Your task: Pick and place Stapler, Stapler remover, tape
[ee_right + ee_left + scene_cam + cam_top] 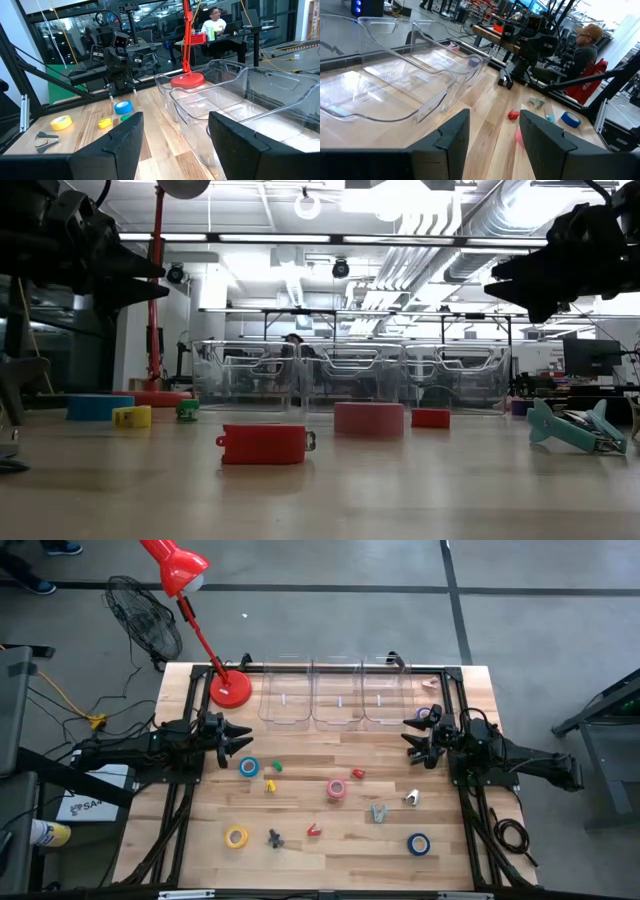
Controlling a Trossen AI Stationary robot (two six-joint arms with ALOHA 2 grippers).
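Small ring-shaped tape rolls lie scattered on the wooden tabletop (pixel 330 850): blue (pixel 248 767), pink (pixel 336 789), yellow (pixel 236 836), another blue (pixel 418 844). Three clear plastic bins (pixel 338 695) stand behind. Left gripper (pixel 240 741) and right gripper (pixel 411 743) hover, jaws half open, empty.

blue tape (pixel 248 767), pink tape (pixel 336 789), yellow tape (pixel 236 836) flat on table
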